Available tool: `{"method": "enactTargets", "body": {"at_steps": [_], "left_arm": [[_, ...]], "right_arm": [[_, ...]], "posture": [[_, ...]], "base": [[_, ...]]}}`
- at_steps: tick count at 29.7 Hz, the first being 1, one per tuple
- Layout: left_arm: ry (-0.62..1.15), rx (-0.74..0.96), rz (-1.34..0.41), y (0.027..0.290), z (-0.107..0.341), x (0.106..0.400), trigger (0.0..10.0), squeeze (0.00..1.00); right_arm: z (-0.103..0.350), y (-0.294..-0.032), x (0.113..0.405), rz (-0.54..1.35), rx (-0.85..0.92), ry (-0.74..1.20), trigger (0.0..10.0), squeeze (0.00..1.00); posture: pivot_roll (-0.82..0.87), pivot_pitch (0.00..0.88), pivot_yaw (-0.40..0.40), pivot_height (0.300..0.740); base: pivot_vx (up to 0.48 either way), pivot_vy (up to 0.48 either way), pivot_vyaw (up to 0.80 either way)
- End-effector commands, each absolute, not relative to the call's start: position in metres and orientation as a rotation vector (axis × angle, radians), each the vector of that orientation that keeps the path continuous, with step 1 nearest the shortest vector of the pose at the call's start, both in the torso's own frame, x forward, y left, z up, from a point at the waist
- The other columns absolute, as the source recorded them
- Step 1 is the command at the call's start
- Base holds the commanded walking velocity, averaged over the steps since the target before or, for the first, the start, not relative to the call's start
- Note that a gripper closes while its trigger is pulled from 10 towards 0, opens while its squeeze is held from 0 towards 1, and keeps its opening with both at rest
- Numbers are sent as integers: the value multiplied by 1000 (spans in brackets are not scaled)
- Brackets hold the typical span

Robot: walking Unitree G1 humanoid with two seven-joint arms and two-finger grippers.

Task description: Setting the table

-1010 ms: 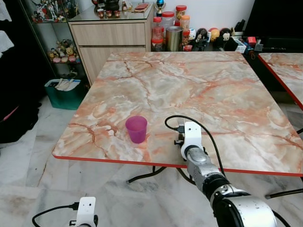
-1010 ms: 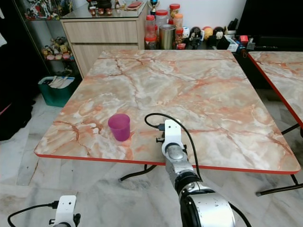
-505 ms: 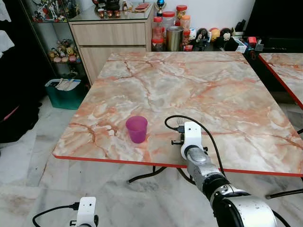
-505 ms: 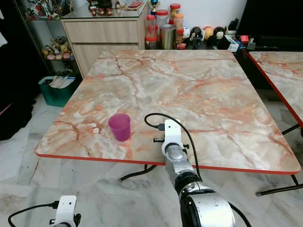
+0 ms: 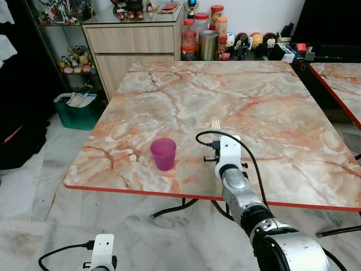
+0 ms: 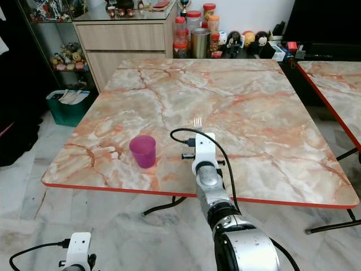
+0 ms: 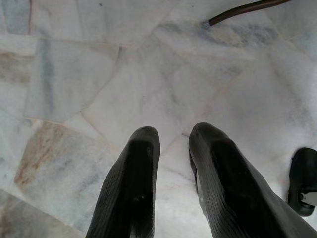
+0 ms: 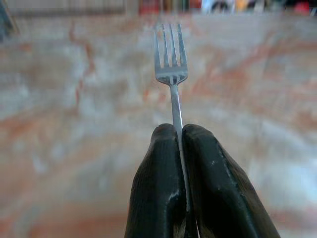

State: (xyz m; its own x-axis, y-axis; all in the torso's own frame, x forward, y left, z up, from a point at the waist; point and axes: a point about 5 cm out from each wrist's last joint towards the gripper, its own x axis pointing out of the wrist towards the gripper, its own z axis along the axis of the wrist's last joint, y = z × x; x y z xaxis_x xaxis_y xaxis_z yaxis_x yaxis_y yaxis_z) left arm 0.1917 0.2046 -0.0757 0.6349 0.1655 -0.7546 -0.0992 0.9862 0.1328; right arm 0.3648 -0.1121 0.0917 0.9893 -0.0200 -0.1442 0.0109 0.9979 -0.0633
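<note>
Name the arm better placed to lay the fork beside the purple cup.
Right: its gripper already pinches the fork over the table, near the purple cup. The left gripper hangs over the floor.

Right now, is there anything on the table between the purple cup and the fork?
No. In the left eye view, only bare marble tabletop lies between the purple plastic cup and the silver metal fork held by the right gripper.
</note>
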Motion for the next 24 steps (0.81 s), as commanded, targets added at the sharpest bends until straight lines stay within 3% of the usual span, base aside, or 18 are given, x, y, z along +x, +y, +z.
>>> {"method": "enactTargets", "body": {"at_steps": [1,11,24], "left_arm": [[871,105,158,208,-75,193,10000,0],[887,129,167,210,-76,189,10000,0],[893,136,174,211,-76,189,10000,0]], "right_arm": [[97,-111,365,-11,-66,87,10000,0],[109,-111,363,-7,-68,-33,10000,0],[119,-108,366,6,-66,-84,10000,0]], "posture": [[39,0,14,740],[23,0,23,740],[23,0,22,740]], "base": [[0,0,0],[0,-197,0],[0,-350,0]]}}
